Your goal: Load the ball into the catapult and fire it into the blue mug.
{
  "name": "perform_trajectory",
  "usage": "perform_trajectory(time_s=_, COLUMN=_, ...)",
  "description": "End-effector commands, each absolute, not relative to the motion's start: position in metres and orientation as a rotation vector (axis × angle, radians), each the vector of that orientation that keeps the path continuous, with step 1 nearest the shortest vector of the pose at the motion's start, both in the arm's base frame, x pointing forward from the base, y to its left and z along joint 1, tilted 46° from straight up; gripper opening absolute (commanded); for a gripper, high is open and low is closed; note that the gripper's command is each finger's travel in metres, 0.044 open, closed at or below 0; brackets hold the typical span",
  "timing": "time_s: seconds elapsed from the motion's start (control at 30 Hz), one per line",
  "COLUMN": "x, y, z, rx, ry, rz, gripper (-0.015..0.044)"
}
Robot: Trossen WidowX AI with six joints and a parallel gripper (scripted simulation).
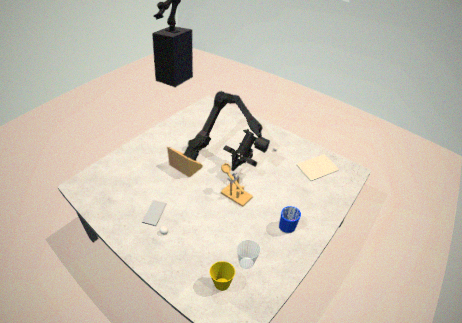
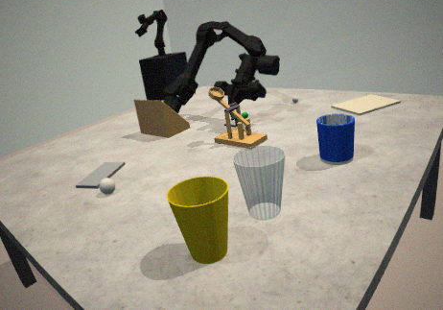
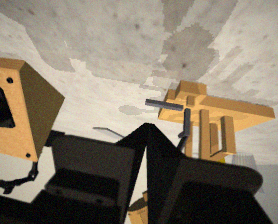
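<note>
Black end effector (image 1: pixel 234 167) (image 3: pixel 148 127), pinched closed, partly hides behind the catapult (image 1: pixel 237 195) (image 2: pixel 241 139) (image 3: pixel 220 111).

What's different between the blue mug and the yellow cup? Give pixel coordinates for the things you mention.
The blue mug (image 1: pixel 289 220) (image 2: pixel 336 139) has nearly straight sides, while the yellow cup (image 1: pixel 222 276) (image 2: pixel 203 224) narrows towards its base. The mug stands nearer the catapult (image 1: pixel 237 195) (image 2: pixel 241 139); the cup stands farther from it. The mug's inner wall looks streaked with grey, the cup's plain yellow. Both stand upright with open tops.

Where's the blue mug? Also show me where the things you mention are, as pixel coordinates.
In the exterior view, the blue mug (image 1: pixel 289 219) (image 2: pixel 336 138) stands toward the right, behind and right of the clear ribbed cup (image 1: pixel 248 254) (image 2: pixel 261 182).
</note>
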State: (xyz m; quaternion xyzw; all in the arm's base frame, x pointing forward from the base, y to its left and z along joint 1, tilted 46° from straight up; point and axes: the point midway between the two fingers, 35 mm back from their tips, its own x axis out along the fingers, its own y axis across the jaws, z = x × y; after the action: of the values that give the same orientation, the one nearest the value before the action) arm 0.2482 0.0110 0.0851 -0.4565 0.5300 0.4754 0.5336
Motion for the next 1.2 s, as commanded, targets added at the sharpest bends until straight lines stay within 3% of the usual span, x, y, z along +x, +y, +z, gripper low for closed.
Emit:
perform_trajectory(time_s=0.0, x=0.239, y=-0.012, z=0.150, rx=-1.099, ry=1.248, rz=1.123, gripper=0.0000)
perform_trajectory(time_s=0.13, x=0.237, y=-0.014, z=0.156, rx=-1.099, ry=1.248, rz=1.123, gripper=0.0000)
perform_trajectory(time_s=0.7, x=0.319, y=-0.028, z=0.146, rx=-0.677, ry=1.226, rz=0.788, gripper=0.0440)
perform_trajectory(time_s=1.17, x=0.391, y=-0.064, z=0.154, rx=-0.261, ry=1.156, rz=0.519, gripper=0.0440)
